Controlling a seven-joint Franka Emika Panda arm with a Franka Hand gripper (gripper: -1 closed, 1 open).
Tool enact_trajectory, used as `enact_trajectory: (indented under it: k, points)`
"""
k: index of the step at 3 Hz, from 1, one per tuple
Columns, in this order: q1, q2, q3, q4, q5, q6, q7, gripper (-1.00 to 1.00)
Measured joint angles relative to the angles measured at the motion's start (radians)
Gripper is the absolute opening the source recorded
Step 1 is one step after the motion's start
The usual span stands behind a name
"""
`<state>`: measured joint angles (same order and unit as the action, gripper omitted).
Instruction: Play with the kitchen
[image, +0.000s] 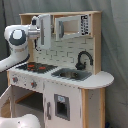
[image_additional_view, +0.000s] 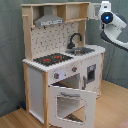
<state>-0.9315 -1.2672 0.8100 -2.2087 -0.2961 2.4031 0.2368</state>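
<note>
I can't see the gripper's fingers in either exterior view. In the first exterior view the arm (image: 22, 42) covers the kitchen's (image: 75, 75) hood. In the second exterior view the arm (image_additional_view: 111, 22) hides the cabinet at the top corner, and the picture's right edge cuts the arm off.
</note>
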Motion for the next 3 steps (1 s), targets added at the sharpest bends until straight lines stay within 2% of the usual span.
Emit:
enact_trajectory:
  k: [1, 2, 3]
  points:
    - [0.007, -0.005, -0.001, 0.000, 0.001, 0.003, 0.005, 1.00]
    - [0.055, -0.079, 0.032, -0.008, 0.001, 0.004, 0.038, 1.00]
    - [0.065, -0.138, 0.121, -0.006, 0.000, 0.004, 0.037, 1.00]
